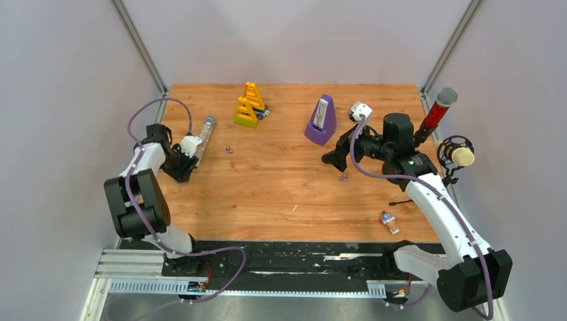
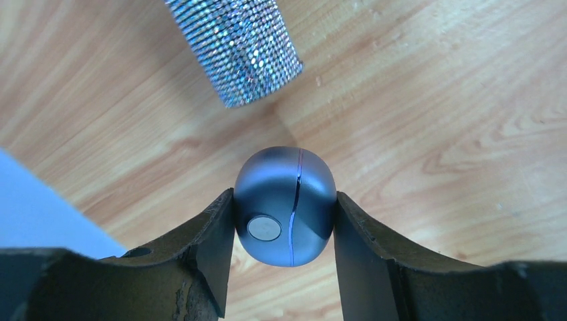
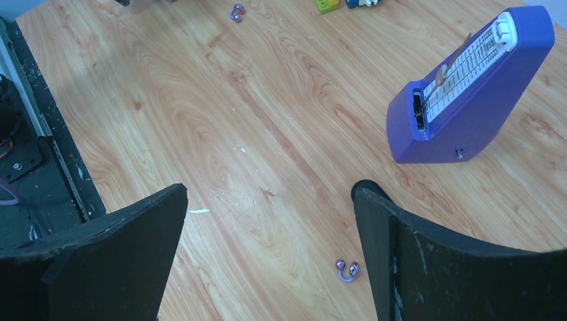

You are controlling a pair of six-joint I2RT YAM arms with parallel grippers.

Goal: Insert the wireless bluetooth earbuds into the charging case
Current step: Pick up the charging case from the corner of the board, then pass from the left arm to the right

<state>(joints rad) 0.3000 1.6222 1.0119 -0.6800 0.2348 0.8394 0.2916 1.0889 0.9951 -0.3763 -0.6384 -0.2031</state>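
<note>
My left gripper [image 2: 284,204] is shut on the charging case [image 2: 287,194], a dark glossy rounded case with a closed seam and a small round silver disc. It is held just above the wood near the table's left edge. In the top view the left gripper [image 1: 187,160] hides the case. My right gripper [image 3: 267,200] is open and empty, high over the table in front of the purple metronome; in the top view it [image 1: 332,158] is right of centre. No black earbuds show in any view.
A glittery tube [image 2: 237,47] lies just ahead of the left gripper. A purple metronome [image 3: 468,93], yellow toy blocks [image 1: 249,105], a red microphone [image 1: 438,107] and a small toy figure [image 1: 388,222] stand around. Tiny purple beads [image 3: 347,270] lie by the right finger, with more [image 1: 229,149] mid-left.
</note>
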